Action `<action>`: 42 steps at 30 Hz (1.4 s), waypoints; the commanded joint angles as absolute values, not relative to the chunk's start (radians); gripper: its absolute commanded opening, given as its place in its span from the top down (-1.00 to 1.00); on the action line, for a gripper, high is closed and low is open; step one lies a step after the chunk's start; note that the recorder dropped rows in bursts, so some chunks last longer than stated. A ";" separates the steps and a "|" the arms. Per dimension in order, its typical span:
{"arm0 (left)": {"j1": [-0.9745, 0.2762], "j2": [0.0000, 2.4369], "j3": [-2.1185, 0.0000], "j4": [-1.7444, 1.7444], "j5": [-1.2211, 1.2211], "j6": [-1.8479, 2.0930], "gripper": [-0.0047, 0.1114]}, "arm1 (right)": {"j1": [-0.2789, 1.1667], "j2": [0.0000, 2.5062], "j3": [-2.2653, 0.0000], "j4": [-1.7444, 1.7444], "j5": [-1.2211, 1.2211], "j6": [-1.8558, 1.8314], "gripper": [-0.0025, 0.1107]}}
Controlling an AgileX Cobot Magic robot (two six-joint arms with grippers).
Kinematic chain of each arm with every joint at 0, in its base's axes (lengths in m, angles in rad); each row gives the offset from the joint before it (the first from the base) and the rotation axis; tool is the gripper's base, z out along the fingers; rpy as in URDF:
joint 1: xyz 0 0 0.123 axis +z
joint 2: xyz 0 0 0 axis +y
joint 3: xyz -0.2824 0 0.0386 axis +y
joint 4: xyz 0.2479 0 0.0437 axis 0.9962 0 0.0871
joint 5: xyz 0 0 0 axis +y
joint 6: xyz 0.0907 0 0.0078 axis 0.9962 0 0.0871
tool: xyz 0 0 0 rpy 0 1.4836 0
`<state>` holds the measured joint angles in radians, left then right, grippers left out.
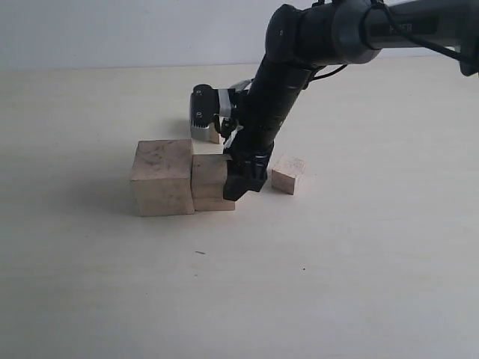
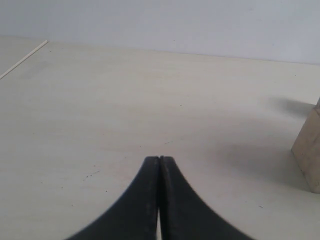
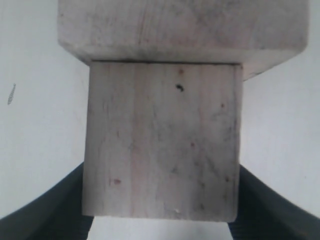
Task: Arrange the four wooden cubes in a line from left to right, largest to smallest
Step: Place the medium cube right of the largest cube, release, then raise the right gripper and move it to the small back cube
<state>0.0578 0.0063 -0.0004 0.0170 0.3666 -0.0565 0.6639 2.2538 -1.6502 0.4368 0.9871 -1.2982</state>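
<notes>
The largest wooden cube (image 1: 161, 176) stands left of centre. A medium wooden cube (image 1: 209, 178) sits against its right side, and my right gripper (image 1: 241, 182) is shut on it. In the right wrist view that medium cube (image 3: 161, 140) fills the gap between both black fingers (image 3: 55, 210), with the largest cube (image 3: 180, 25) touching its far face. A small cube (image 1: 288, 174) lies just right of the gripper. Behind the arm, a corner of another cube (image 1: 213, 137) shows, mostly hidden. My left gripper (image 2: 159, 159) is shut on nothing, well above the bare table, with a cube's edge (image 2: 310, 150) at the frame's side.
The pale table (image 1: 337, 284) stretches wide in front and to both sides of the cubes. The right arm (image 1: 284, 82) and its wrist camera (image 1: 203, 108) lean in over the row from the upper right. The left arm is outside the exterior view.
</notes>
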 commanded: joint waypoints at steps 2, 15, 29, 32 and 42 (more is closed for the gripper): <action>0.056 0.000 0.000 0.015 0.356 -0.057 0.92 | 0.664 2.282 -1.640 0.438 0.972 -1.289 0.96; 0.056 0.000 0.000 0.015 0.356 -0.057 0.92 | 0.664 2.282 -1.640 0.438 0.972 -1.259 0.43; 0.056 0.000 0.000 0.015 0.356 -0.057 0.92 | 0.664 2.246 -1.640 0.469 0.966 -1.207 -0.51; 0.056 0.000 0.000 0.015 0.356 -0.057 0.92 | 0.664 2.229 -1.640 0.471 0.966 -1.203 -0.51; 0.056 0.000 0.000 0.015 0.356 -0.057 0.92 | 0.664 2.111 -1.640 0.386 0.976 -1.123 -0.51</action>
